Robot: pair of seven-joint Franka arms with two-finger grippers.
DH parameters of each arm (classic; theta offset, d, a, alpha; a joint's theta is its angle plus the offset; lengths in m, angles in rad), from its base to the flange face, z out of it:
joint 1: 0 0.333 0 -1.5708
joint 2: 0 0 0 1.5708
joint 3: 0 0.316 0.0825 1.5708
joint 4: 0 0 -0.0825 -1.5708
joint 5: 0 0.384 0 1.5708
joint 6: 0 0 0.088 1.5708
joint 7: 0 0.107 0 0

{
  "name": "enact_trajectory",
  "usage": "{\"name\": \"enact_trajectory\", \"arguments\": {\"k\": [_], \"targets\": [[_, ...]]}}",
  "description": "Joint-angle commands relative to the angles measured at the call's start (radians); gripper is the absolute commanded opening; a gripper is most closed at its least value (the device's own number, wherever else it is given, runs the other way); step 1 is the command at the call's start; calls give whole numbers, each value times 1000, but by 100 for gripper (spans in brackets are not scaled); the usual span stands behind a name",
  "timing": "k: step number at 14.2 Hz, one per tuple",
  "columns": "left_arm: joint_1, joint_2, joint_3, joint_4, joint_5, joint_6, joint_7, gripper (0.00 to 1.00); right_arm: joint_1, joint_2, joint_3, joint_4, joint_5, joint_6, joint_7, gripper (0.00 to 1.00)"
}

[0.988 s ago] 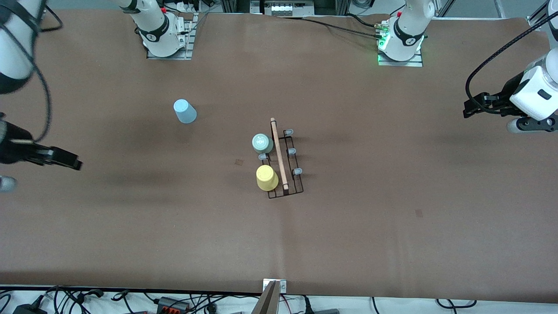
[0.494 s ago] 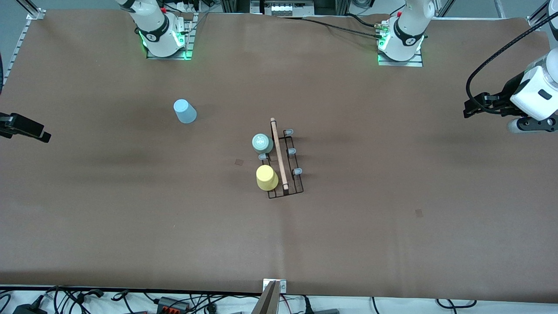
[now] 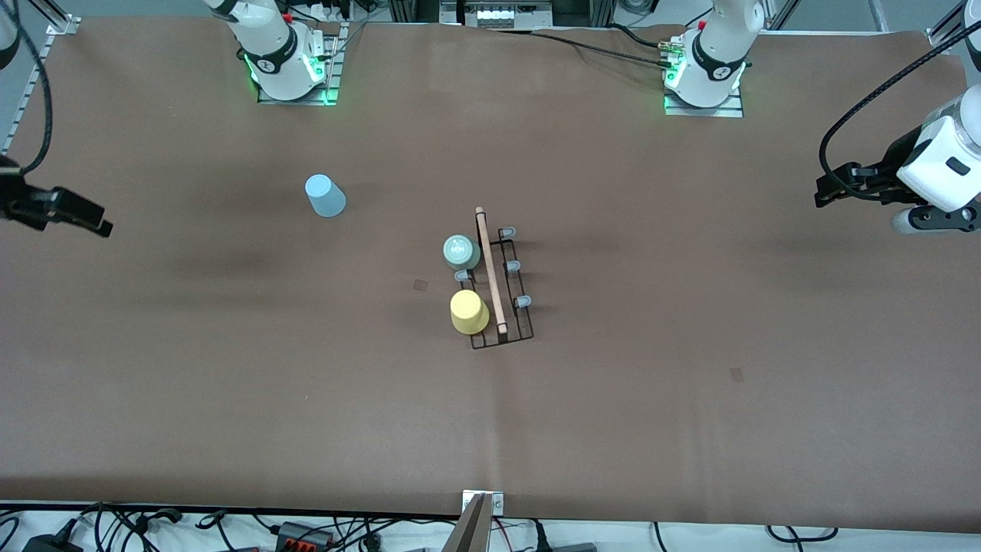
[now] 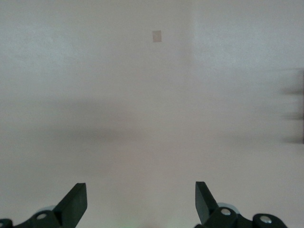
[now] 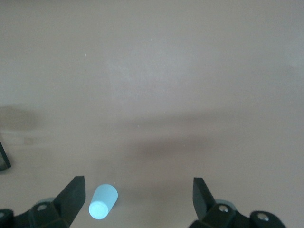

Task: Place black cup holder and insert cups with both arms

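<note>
The black cup holder [image 3: 497, 284] stands mid-bench, with the grey-green cup [image 3: 460, 251] and yellow cup [image 3: 468, 312] inverted on its pegs on the side toward the right arm's end. The light blue cup [image 3: 325, 196] lies alone on the bench [image 3: 690, 368], well apart. Right gripper [image 3: 98, 224] and left gripper [image 3: 826, 192] hover with jaws spread, empty, over opposite bench ends.

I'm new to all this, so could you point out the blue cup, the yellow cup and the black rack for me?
light blue cup [image 3: 326, 196], front view, on its side wall.
yellow cup [image 3: 468, 311], front view, on its upturned base.
black cup holder [image 3: 490, 268], front view, on the wooden rod along its top.
</note>
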Motion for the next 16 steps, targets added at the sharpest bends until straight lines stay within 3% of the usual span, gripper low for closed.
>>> {"name": "enact_trajectory", "arguments": {"k": [1,16], "targets": [[5,-9,0,5,-11,-14,20,100,-11,-103,12,-128,-14,32,-16,100],[5,-9,0,5,-11,-14,20,100,-6,-126,13,-125,-12,4,-22,100]]}}
